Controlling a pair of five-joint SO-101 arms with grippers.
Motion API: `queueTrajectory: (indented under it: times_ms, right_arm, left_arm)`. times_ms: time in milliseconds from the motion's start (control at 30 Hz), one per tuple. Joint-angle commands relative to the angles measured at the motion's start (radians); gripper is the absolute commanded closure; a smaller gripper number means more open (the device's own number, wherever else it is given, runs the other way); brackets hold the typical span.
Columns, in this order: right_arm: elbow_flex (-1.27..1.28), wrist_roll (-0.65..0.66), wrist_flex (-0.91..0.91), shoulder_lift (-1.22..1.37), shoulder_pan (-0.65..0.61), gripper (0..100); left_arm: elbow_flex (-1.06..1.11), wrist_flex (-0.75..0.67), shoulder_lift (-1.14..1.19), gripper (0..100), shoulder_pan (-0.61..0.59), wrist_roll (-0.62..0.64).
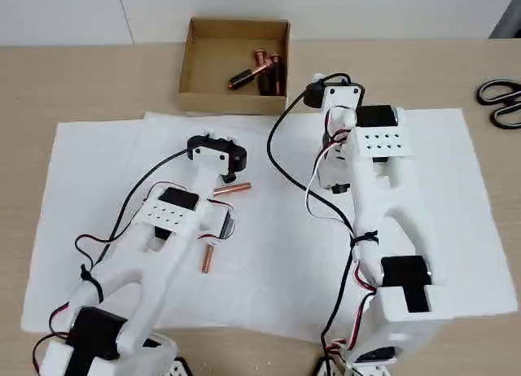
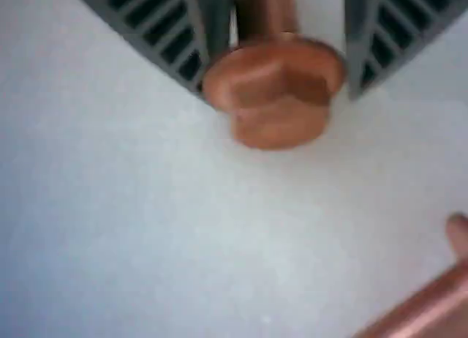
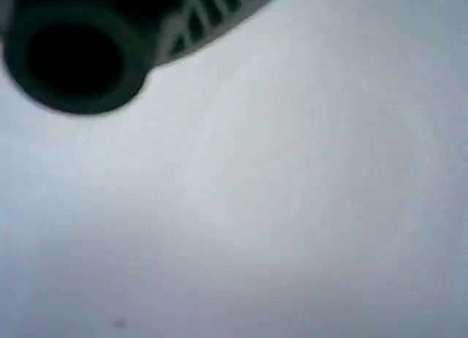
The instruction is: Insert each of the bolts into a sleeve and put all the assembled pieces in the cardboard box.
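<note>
The table [image 1: 81, 75] carries a white sheet [image 1: 285, 254] with both arms standing over it. A cardboard box [image 1: 186, 67] sits on the table past the sheet's far edge. It holds a few assembled pieces [image 1: 259, 71], copper bolts in black sleeves. Scissors [image 1: 501, 102] lie on the table off the sheet's right side.

The left gripper [image 2: 281, 67] is low over the sheet's middle and part open. A copper bolt [image 2: 274, 96] sits between its jaws with the head toward the wrist camera. One finger [image 2: 212, 31] is against the shank and the other stands off it.

The right gripper [image 1: 327, 93] is over the sheet, right of its middle, closed on a black sleeve [image 3: 73, 60] whose open end faces the wrist camera.

A second bolt [image 1: 207, 258] lies on the sheet beside the left arm.
</note>
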Motion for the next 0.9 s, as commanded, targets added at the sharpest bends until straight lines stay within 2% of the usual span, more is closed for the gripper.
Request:
queueTrajectory:
  times_ms: [0,867]
  right_arm:
    - [-0.005,-0.012,0.002,-0.065,-0.004,99.5]
    - [-0.005,-0.012,0.002,-0.065,-0.004,99.5]
  left_arm:
    - [-0.022,-0.014,0.002,94,0.006,0.003]
    - [-0.019,-0.014,0.003,97,0.006,0.003]
